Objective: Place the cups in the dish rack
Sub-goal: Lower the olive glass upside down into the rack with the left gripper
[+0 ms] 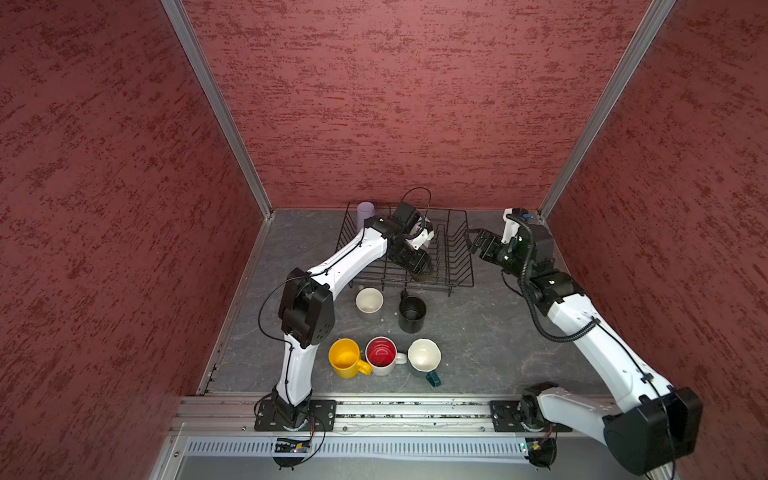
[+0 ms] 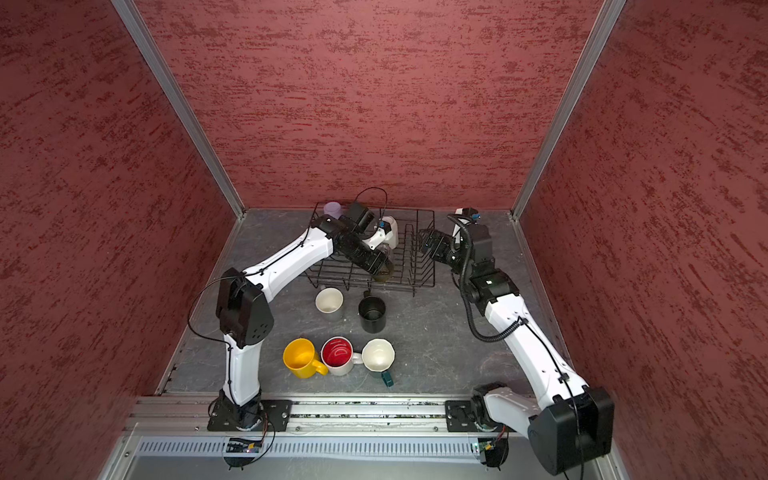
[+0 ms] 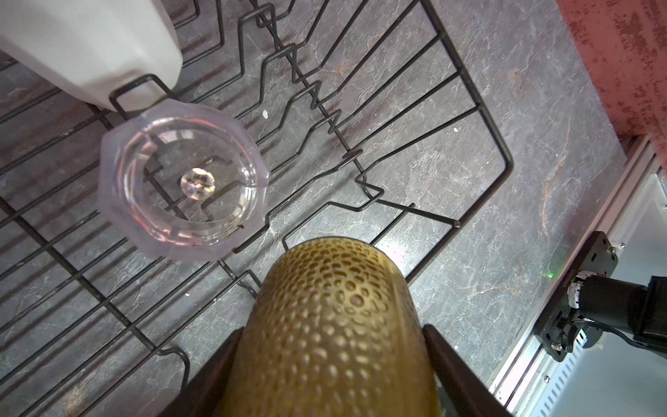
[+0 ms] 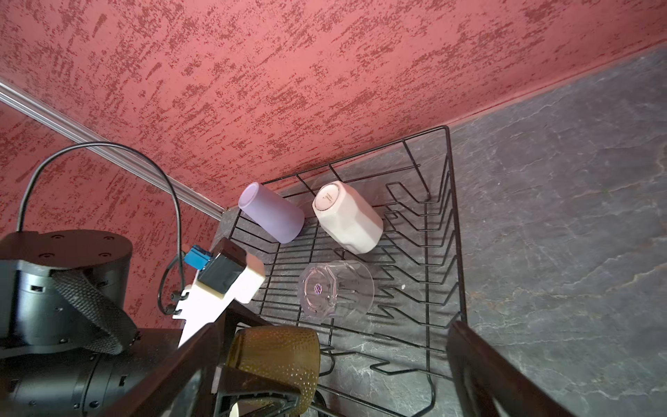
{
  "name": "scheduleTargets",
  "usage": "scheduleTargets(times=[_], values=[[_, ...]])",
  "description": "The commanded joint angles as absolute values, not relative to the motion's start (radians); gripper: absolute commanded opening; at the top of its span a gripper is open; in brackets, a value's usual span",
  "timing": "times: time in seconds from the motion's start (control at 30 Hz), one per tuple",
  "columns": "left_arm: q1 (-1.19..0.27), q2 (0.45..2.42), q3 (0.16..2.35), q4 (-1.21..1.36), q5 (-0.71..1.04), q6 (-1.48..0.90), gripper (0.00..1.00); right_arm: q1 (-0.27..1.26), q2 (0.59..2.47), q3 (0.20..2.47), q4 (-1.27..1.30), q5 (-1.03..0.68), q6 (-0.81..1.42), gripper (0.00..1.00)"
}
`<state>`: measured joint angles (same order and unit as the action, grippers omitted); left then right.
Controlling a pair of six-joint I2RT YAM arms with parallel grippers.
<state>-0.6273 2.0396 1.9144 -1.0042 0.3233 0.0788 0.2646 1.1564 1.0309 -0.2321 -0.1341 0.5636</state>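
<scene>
We set two top eyes high overhead, far above both grippers, facing steeply down; both cover same whole scene. Left wrist camera: close behind left gripper (image 3: 330,334), facing dish rack (image 3: 509,164). Right wrist camera: behind right gripper (image 4: 343,325), farther off; both wrist views share clear glass (image 3: 184,180) ahead of jaws.

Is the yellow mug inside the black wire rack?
No, the yellow mug stands on the table in front of the dish rack, next to the mug with the red inside.
</scene>
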Motion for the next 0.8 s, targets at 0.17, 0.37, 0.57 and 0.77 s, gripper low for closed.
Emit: scheduleTargets(times=[0.17, 0.37, 0.57, 0.77], values=[[-0.643, 2.086, 1.949, -1.054, 0.297, 0.098, 0.0, 0.251, 1.129, 1.012, -0.222, -0.128, 0.56, 0.99], [-0.643, 2.087, 1.95, -1.067, 0.266, 0.098, 0.0, 0.248, 1.127, 1.006, -0.217, -0.133, 0.563, 0.99], [-0.646, 2.04, 1.945, -1.066, 0.277, 0.101, 0.0, 0.245, 1.127, 1.006, -0.212, -0.138, 0.568, 0.99], [-0.657, 2.031, 1.942, -1.1, 0.276, 0.117, 0.0, 0.245, 1.127, 1.005, -0.207, -0.148, 0.575, 0.99]])
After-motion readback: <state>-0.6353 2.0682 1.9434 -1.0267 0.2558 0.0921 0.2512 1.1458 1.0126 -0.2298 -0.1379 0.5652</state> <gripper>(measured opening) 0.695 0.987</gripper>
